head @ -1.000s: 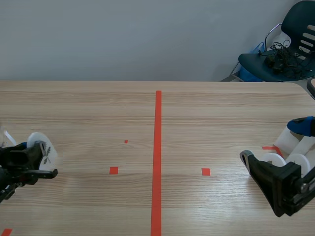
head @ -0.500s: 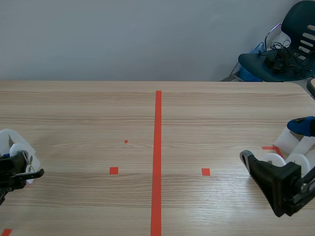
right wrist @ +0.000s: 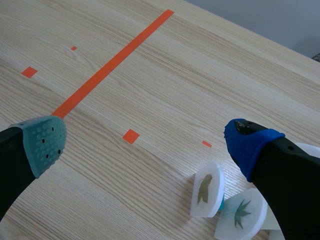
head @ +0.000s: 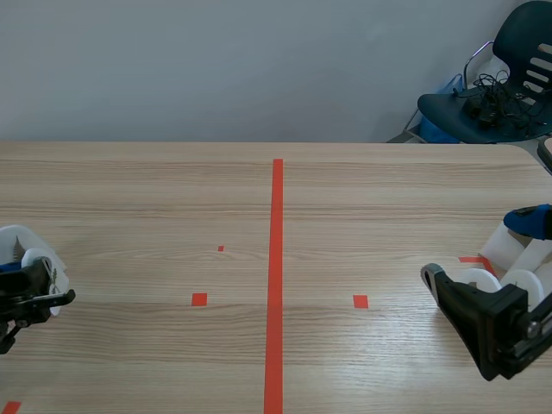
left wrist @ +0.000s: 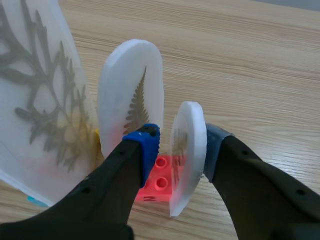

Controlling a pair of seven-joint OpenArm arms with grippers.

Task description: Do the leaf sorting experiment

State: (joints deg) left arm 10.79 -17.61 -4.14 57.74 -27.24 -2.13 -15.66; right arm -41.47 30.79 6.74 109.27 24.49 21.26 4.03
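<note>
In the left wrist view my left gripper [left wrist: 177, 147] stands slightly open around a white leaf disc [left wrist: 189, 150] seen edge-on. The disc leans on the far finger's pad [left wrist: 216, 149], and a small gap shows at the blue pad [left wrist: 144, 145]. Under it lies a red studded brick [left wrist: 159, 181]. Beside it stands a white disc with a fern leaf [left wrist: 132, 92], then a large clear fern sheet [left wrist: 37, 95]. In the scene view this gripper [head: 39, 289] is at the table's left edge. My right gripper [right wrist: 145, 135] hangs open over bare table, with two leaf discs [right wrist: 206, 189] beside it.
More white discs [head: 479, 279] and white holders [head: 503, 247] lie by the right gripper [head: 479, 250] at the table's right edge. A dark chair with cables [head: 496, 95] stands beyond the table's far right corner. An orange-red tape line [head: 276, 276] runs down the middle.
The left gripper carried the white disc leftward to the group at the table's left edge, then nearly stopped. The right arm has not moved.
</note>
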